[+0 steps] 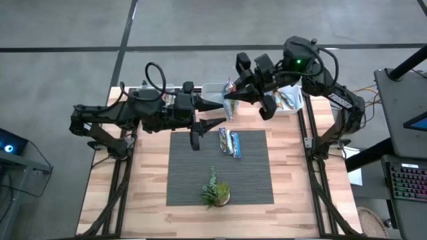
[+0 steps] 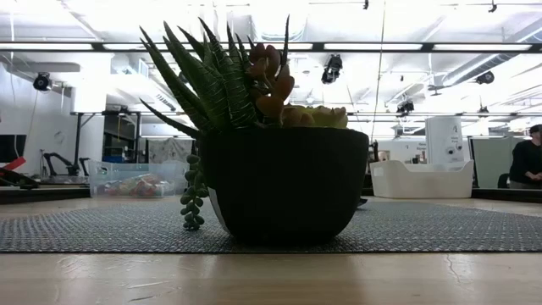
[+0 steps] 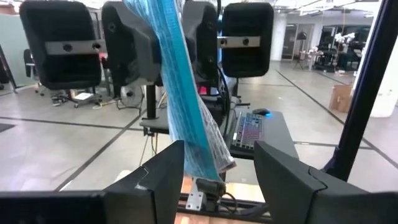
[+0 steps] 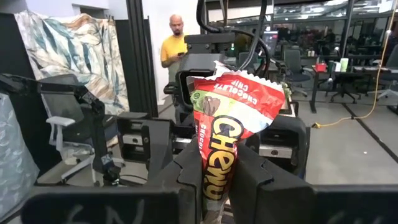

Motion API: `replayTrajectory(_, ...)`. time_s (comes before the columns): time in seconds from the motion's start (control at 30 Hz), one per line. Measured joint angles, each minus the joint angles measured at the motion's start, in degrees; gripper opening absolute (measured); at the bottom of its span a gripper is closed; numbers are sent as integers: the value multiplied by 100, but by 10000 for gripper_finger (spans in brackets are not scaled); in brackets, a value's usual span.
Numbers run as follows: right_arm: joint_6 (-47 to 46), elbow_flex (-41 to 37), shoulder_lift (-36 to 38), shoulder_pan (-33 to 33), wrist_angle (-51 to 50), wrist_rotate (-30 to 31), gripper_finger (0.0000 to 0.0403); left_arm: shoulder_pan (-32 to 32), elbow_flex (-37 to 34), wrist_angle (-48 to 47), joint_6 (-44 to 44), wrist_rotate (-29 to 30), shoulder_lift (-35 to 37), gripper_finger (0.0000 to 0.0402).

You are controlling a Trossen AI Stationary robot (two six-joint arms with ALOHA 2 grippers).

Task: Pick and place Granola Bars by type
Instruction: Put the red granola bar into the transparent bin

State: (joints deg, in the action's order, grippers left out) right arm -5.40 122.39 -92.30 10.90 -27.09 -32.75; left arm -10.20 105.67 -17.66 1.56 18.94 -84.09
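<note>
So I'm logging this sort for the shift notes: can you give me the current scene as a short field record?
right gripper: shut on red granola bar, raised over the table's far edge
left gripper: open around blue wrapper, facing the right one
bars on mat: three, side by side
plant: near edge of grey mat
clear bin: far edge of table

Three bars (image 1: 229, 143) on the mat (image 1: 253, 180), one plant (image 1: 215, 192), perhaps two bins (image 1: 288, 101).

Both arms are dark, chunky jointed things with black cable loops; the right arm (image 1: 313, 67) has a tiny green light, the left arm (image 1: 127, 113) doesn't.
</note>
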Motion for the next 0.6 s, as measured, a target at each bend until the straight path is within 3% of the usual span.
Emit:
replayTrajectory(0.27,-10,-2,-31,0,-6,0,43,48,7,23,5,383,-24,177)
replayTrajectory(0.6,11,-4,-130,0,-10,2,43,48,7,63,155,390,-84,177)
